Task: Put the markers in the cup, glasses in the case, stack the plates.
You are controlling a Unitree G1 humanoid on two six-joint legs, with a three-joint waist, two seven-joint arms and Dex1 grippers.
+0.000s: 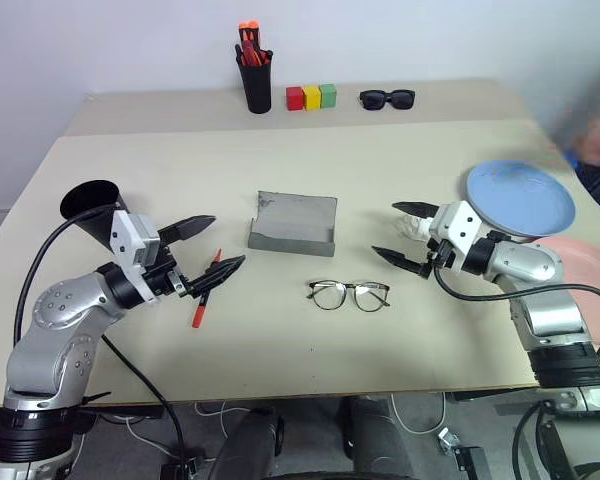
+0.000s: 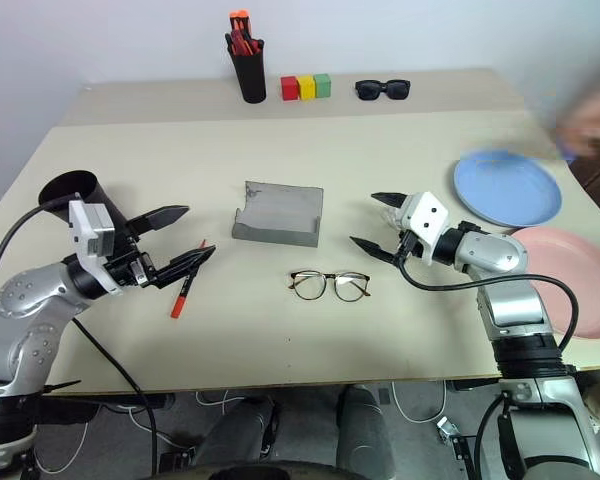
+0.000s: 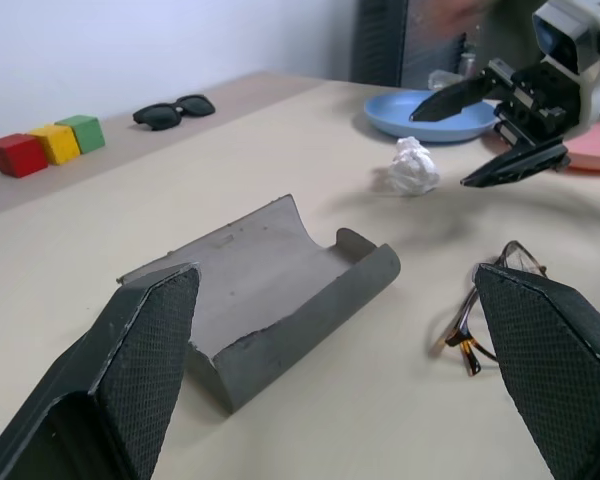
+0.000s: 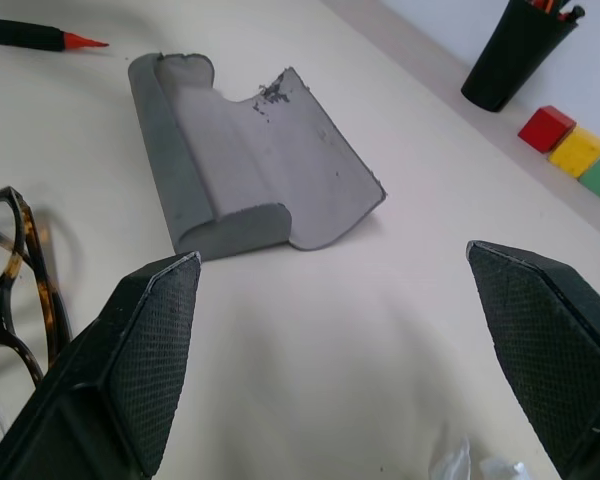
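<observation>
The open felt glasses case is plain grey. The round shallow plates are light blue and pink. The three small blocks are red, yellow and green.

matt grey case, glossy blue plate, smooth matt table.

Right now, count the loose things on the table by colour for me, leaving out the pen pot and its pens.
Black: 2, cup, sunglasses
Red: 2, marker, block
Yellow: 1, block
Green: 1, block
Grey: 1, case
Blue: 1, plate
Pink: 1, plate
Dark-framed: 1, glasses
White: 1, crumpled paper
Total: 11
</observation>
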